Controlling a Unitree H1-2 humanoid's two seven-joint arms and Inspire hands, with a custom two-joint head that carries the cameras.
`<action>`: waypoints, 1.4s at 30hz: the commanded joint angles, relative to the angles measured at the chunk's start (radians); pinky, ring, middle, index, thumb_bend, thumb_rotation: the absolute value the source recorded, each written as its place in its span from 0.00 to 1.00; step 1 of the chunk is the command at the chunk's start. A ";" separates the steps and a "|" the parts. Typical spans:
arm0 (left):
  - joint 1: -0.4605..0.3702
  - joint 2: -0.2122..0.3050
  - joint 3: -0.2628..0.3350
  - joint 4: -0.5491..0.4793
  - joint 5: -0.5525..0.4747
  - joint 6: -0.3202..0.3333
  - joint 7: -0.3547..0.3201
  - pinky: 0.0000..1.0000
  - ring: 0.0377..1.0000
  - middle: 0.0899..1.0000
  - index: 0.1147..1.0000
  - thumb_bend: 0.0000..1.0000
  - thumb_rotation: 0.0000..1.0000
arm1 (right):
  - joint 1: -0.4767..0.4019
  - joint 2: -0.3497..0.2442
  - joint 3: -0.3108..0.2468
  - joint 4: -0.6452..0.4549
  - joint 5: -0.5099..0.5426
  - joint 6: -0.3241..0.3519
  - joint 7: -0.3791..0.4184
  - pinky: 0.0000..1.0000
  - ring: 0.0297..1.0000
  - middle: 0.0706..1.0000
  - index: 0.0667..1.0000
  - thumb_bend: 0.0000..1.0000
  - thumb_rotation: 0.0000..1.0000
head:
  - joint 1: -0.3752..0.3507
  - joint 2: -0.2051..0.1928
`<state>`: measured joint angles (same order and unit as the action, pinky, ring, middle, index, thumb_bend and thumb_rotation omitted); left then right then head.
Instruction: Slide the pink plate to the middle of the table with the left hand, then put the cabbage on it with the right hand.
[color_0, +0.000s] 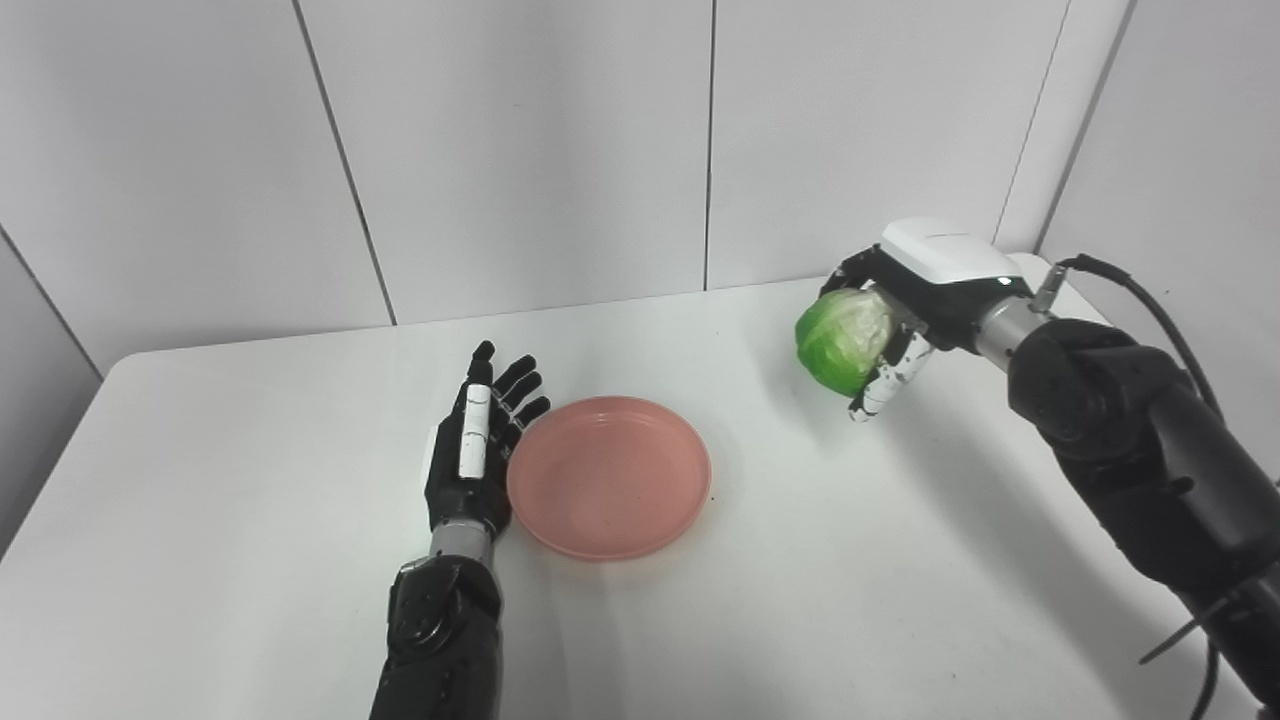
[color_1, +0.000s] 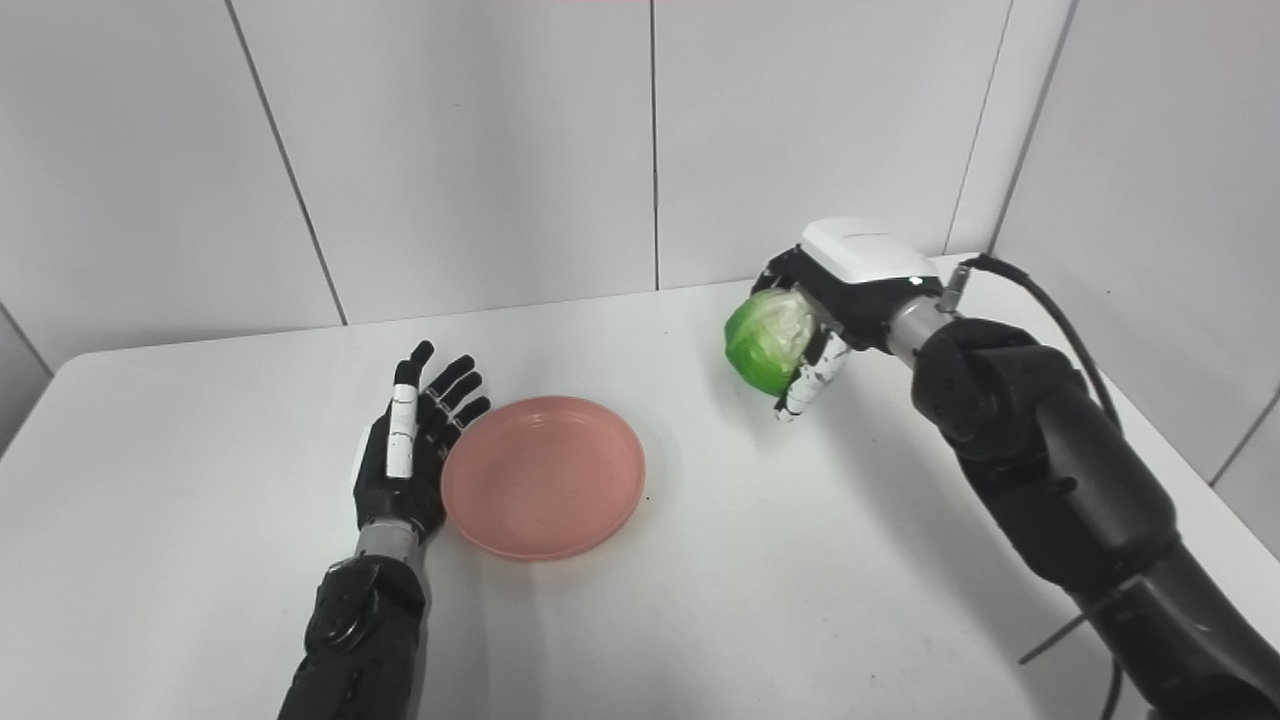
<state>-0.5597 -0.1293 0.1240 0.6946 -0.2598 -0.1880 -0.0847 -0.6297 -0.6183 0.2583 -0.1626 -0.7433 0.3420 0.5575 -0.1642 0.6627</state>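
Nearest me, my left forearm comes up from the bottom edge, left of centre, over the white worktop (color_0: 250, 560). My left hand (color_0: 472, 455) sits edge-on w/ palm turned toward the pink plate (color_0: 609, 476), right at its left rim; can't tell whether it's touching or just beside. Left fingers (color_0: 515, 385) are straight and spread a bit, pointing away from me, holding nothing.

The plate lies flat on the worktop, roughly mid-table, a little left of centre, nothing in it.

My right arm comes in from the bottom right corner, black, w/ a cable looping by the wrist. Further back and to the right, my right hand (color_1: 835, 300) is up off the worktop w/ its white back facing up, near the far right part of the table. Right fingers (color_1: 805, 385) are curled round the cabbage (color_1: 765, 340), thumb against its near side. The cabbage is green w/ a paler patch, held in the air, well apart from the plate, w/ its shadow on the worktop below.

Behind all that, a white panelled wall (color_0: 520, 150).
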 joint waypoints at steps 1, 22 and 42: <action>0.018 -0.029 -0.005 0.055 0.007 0.004 0.014 0.75 0.81 0.78 0.92 0.89 0.75 | -0.086 0.015 -0.003 -0.038 -0.015 -0.037 -0.026 0.37 0.44 0.45 0.45 0.53 0.01 | 0.016 -0.004; 0.000 -0.066 -0.003 0.134 0.032 -0.083 0.044 0.71 0.82 0.78 0.92 0.85 0.77 | -0.168 0.292 0.137 0.042 -0.059 -0.057 -0.057 0.39 0.45 0.45 0.45 0.53 0.01 | 0.133 -0.026; 0.011 -0.066 0.000 0.126 0.023 -0.088 0.038 0.73 0.83 0.79 0.93 0.87 0.77 | -0.140 0.289 0.259 0.218 -0.194 -0.209 -0.115 0.39 0.48 0.48 0.43 0.53 0.01 | 0.133 -0.012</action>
<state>-0.6014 -0.1916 0.1224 0.7854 -0.2320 -0.2860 -0.0380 -0.7343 -0.3189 0.5255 0.0658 -0.9236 0.1686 0.4837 -0.0322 0.6519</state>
